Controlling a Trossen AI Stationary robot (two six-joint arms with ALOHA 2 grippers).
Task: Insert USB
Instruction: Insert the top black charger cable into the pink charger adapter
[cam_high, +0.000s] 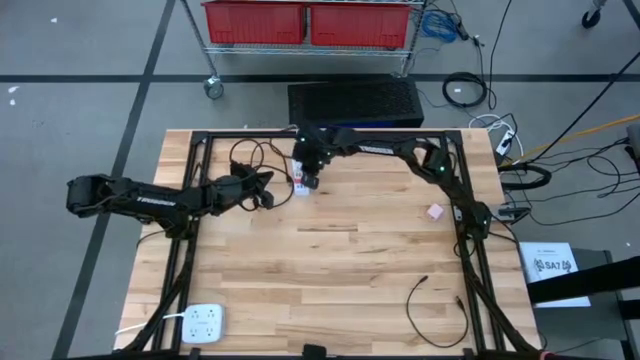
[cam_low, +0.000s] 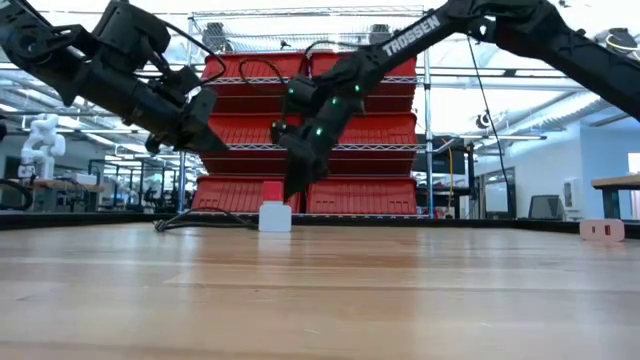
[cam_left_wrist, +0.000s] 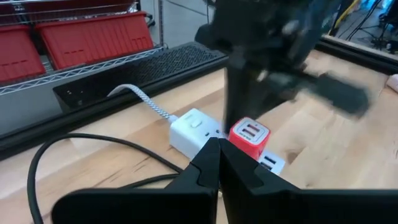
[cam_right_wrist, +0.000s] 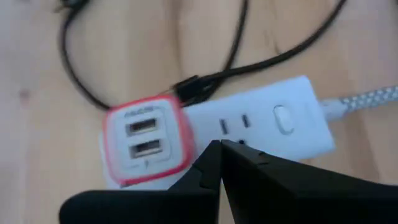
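Red bins (cam_high: 310, 22) line the shelf behind the wooden counter (cam_high: 330, 270), and all the action sits at the white power strip (cam_right_wrist: 267, 118) near the counter's far edge. A red-and-white charger (cam_right_wrist: 148, 140) with two USB ports is plugged into it. Right hand (cam_right_wrist: 219, 144) hovers directly over the strip, fingers pinched together, gripping nothing. Left hand (cam_left_wrist: 217, 144) sits just beside the strip, closed too; a black cable (cam_right_wrist: 261, 62) lies beside the strip.
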